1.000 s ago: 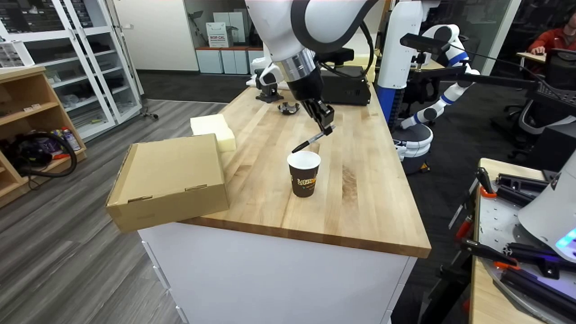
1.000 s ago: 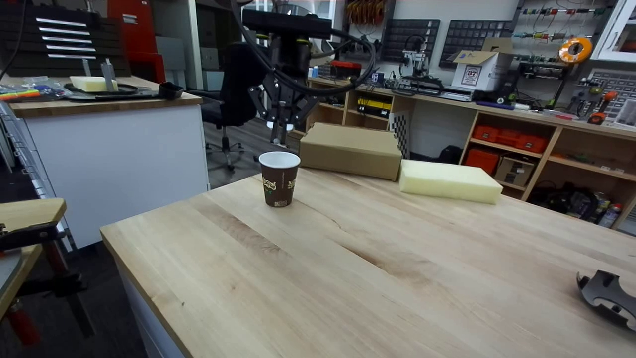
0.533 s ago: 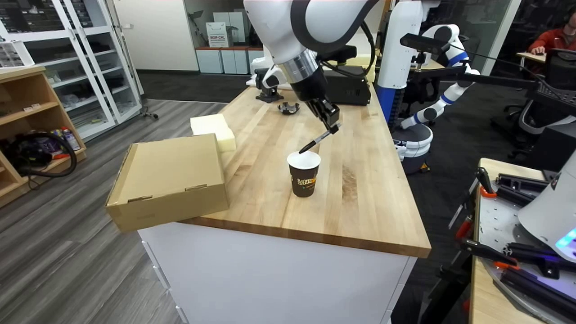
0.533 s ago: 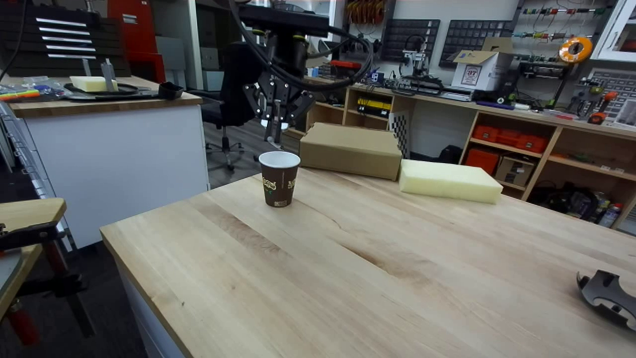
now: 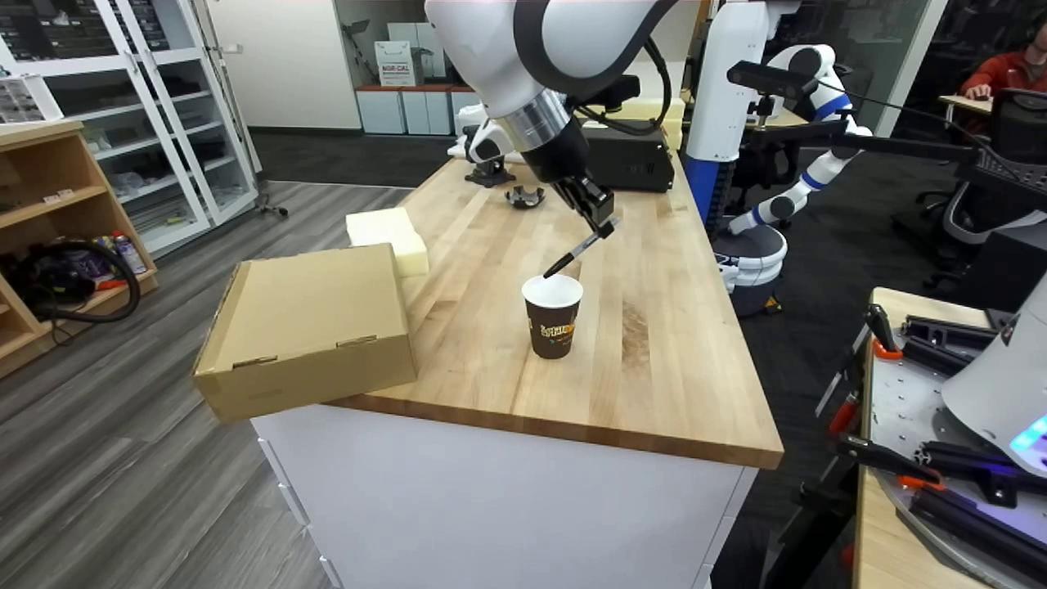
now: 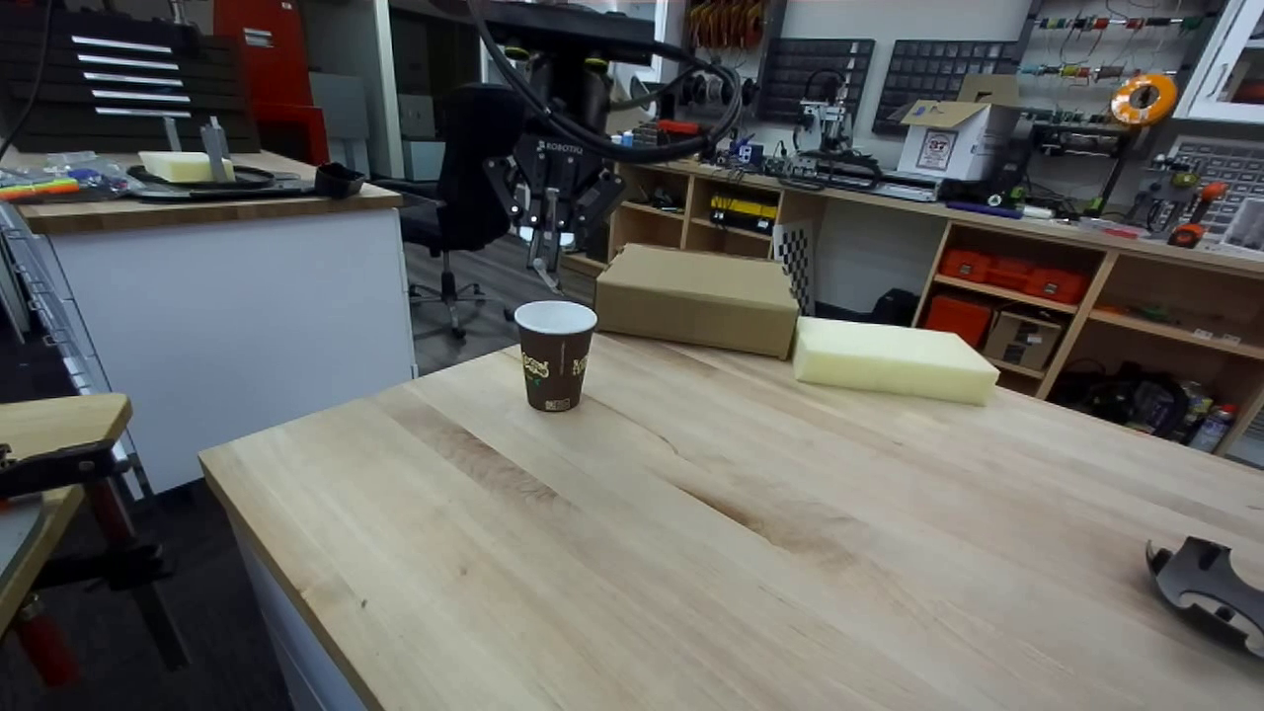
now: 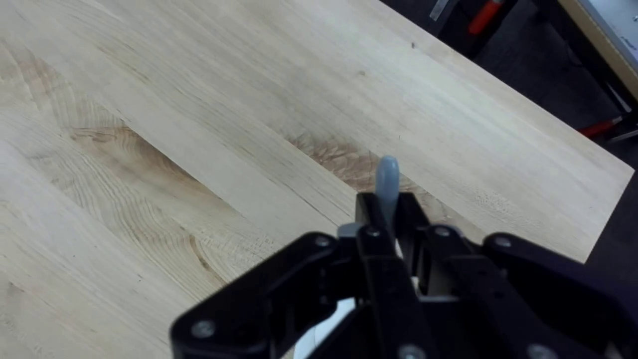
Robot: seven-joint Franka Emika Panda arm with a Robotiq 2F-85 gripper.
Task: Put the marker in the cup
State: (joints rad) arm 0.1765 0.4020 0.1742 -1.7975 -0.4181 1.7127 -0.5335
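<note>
The cup (image 5: 552, 323) stands upright on the wooden table, dark brown with a white inside; it also shows in an exterior view (image 6: 555, 365). My gripper (image 5: 604, 230) is shut on the marker (image 5: 564, 261), which slants down toward the cup with its black end lowest. That end appears just above the cup's far rim; I cannot tell whether they touch. In an exterior view the gripper (image 6: 543, 263) is above the cup's opening. In the wrist view the marker's grey end (image 7: 388, 179) sticks out between the fingertips (image 7: 383, 209). A white patch shows below the fingers there; I cannot tell whether it is the cup.
A tan cardboard box (image 5: 311, 319) overhangs the table edge beside the cup. A pale yellow foam block (image 5: 388, 236) lies behind the box. A grey curved part (image 5: 524, 196) and a black case (image 5: 628, 157) are farther along the table (image 5: 654, 368).
My gripper and the marker have shifted slightly right and up in an exterior view, and slightly left and up in an exterior view from elsewhere. The cup has not moved.
</note>
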